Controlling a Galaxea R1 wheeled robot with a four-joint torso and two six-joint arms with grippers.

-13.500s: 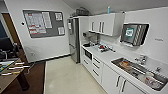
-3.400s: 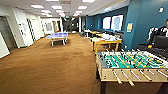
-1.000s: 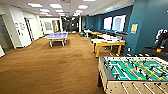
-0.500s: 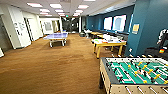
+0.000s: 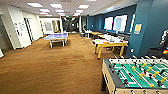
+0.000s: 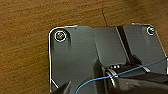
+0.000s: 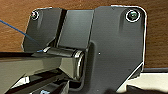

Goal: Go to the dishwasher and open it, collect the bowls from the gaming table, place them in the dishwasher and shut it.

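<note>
Ahead, gaming table [image 5: 110,43] (foosball table [image 5: 136,75] nearer)

Green-field foosball table [image 5: 136,75] near right, blue ping-pong table [image 5: 56,37] far across brown wood-look floor [image 5: 50,67].

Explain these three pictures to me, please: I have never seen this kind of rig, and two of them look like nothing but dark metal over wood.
The machine is a wheeled robot with two arms, seen here in an open office hall. The wide picture comes from a camera high on the robot, looking forward and down. It shows brown wood-look floor, a table-football table with a green field close on the right, a yellow-legged table with things on top further back, and a blue table-tennis table in the distance.

The other two pictures come from cameras on the wrists. The dark plate with round fittings belongs to the robot itself; the brown behind it is the floor. Whether either claw is open or holds anything cannot be made out.
</note>
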